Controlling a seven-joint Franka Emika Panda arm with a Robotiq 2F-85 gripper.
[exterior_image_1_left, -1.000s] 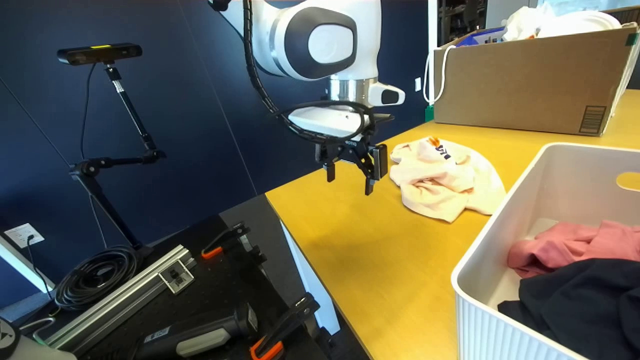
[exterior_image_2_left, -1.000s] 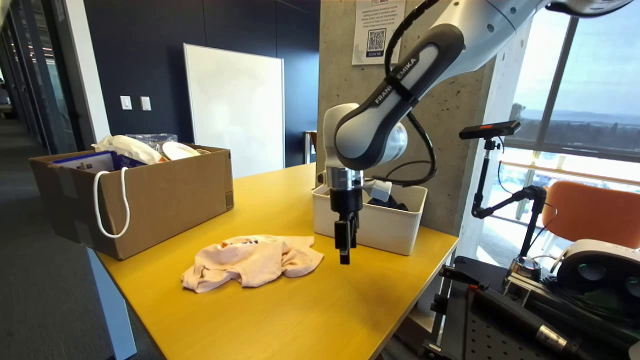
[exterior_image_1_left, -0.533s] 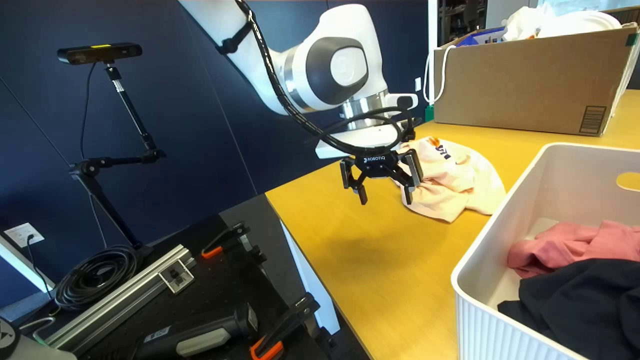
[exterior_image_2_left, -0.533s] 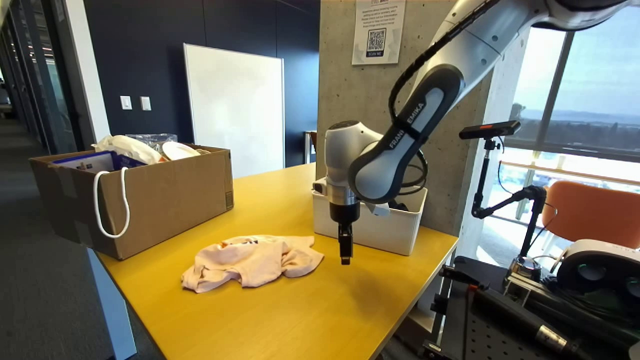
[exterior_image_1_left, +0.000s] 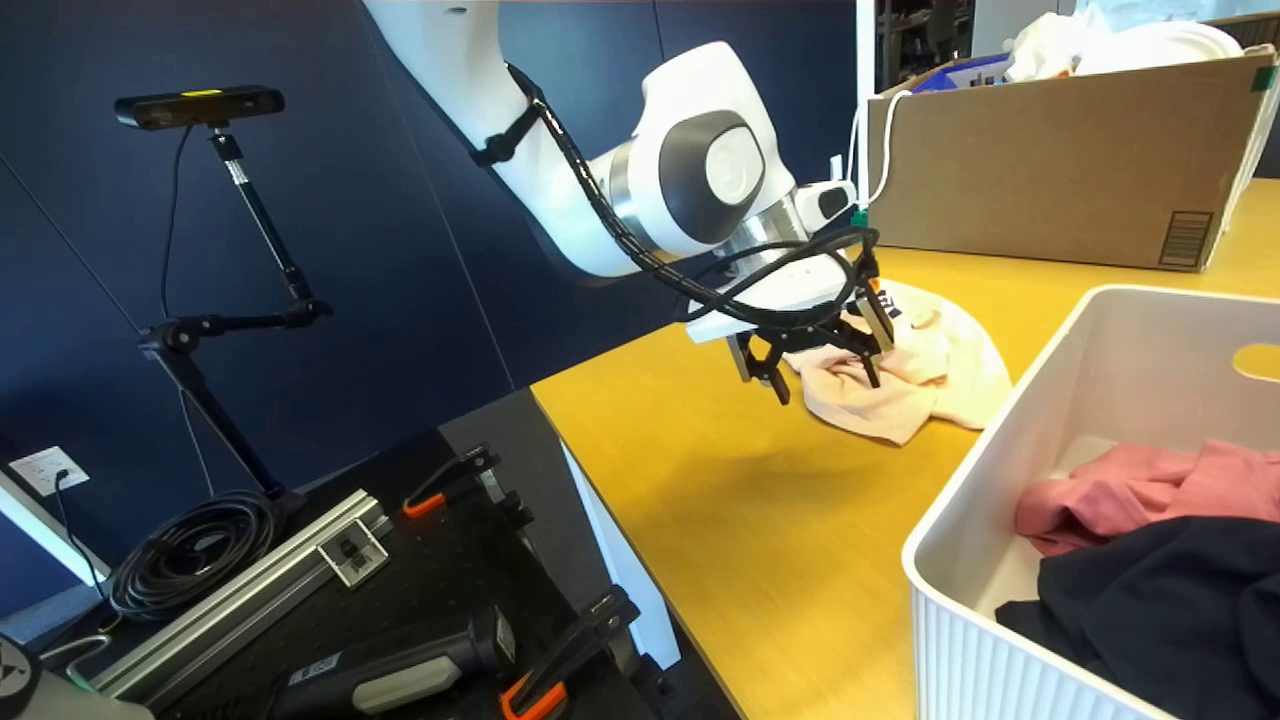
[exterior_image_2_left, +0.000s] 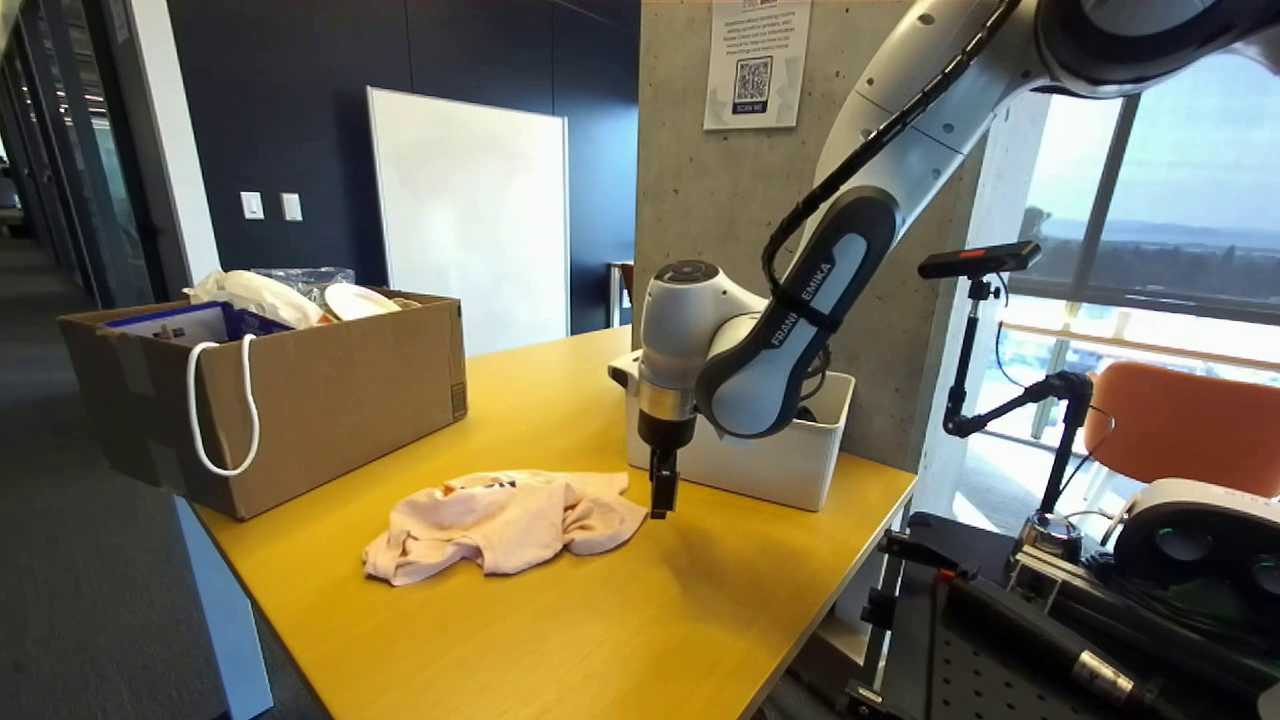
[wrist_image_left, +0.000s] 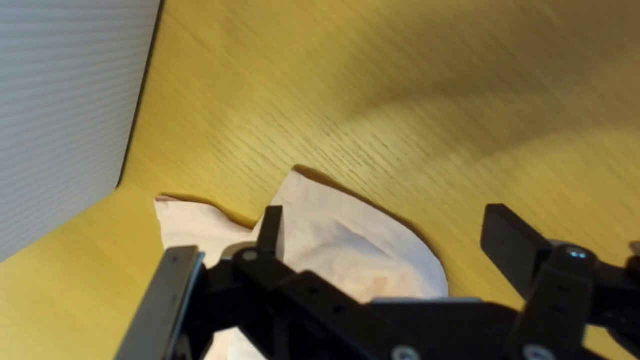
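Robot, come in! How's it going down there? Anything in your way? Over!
End effector open, holding nothing. Shirt crumpled on table. Nothing seen between them; bin standing nearby. Over.

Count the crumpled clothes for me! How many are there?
3 in sight: a peach garment on the yellow table, plus a rosy-pink garment and a dark garment inside the white bin. More could be hidden underneath those two.

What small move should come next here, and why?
Probably shift the open jaws further over the peach garment: in the wrist view, one finger overlaps it, while the other finger shows beyond its edge, against the yellow table.
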